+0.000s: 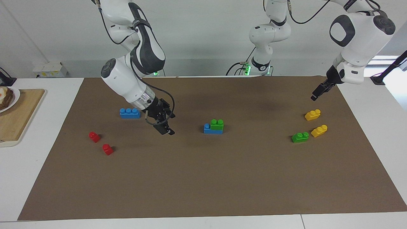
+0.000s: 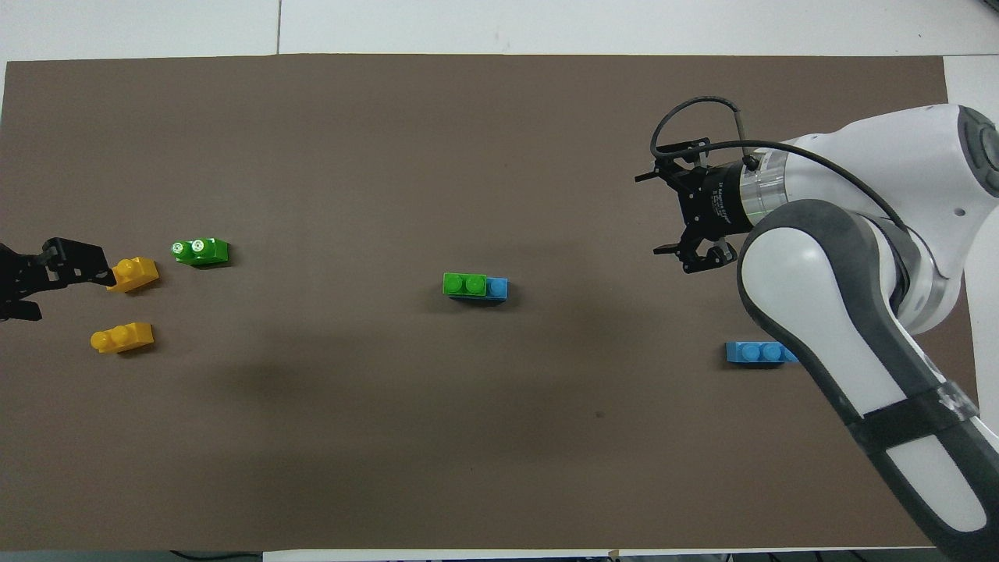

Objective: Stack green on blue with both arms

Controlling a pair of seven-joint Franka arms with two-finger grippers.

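Over the mat (image 1: 203,178), right claw (image 1: 164,128) angled down, open.

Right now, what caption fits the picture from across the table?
Green brick sits on blue brick mid-mat; open right gripper and left gripper hang clear.

bright, even overhead light, soft blurred arm shadows on the brown mat (image 1: 203,178), sharp focus throughout
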